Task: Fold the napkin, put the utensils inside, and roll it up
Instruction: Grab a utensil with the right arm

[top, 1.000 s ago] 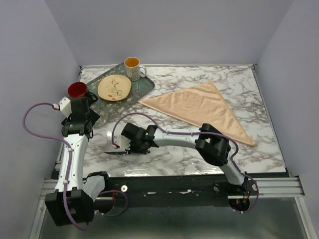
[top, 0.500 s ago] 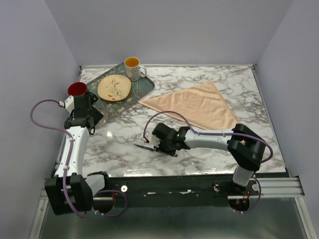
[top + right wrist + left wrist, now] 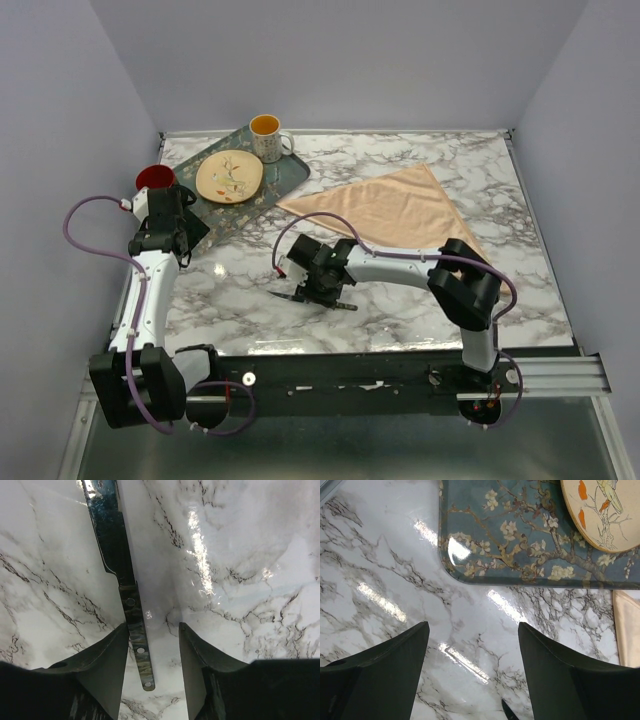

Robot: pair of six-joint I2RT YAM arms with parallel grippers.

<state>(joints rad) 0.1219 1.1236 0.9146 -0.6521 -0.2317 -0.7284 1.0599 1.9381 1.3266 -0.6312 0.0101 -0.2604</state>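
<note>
The peach-tan napkin [image 3: 400, 215] lies folded into a triangle at the right centre of the marble table, and its edge shows in the left wrist view [image 3: 627, 625]. One dark metal utensil, a knife [image 3: 312, 299], lies flat on the marble left of the napkin. My right gripper [image 3: 320, 287] stands over its riveted handle [image 3: 135, 640] with the jaws apart; in the right wrist view the gripper [image 3: 153, 627] is open and the handle lies close to the left finger. My left gripper [image 3: 180, 232] hovers open over bare marble [image 3: 472, 627], holding nothing. Other utensils are not in view.
A blue floral tray [image 3: 285, 175] at the back left carries a cream plate [image 3: 230, 175] and a white mug [image 3: 266, 136]. A red mug [image 3: 155, 180] stands beside the tray's left end. The tray corner [image 3: 520, 540] lies just beyond my left fingers.
My right gripper carried the knife rightward toward the table's middle, then opened, leaving the knife flat on the marble. The left arm shifted slightly and stayed open.
</note>
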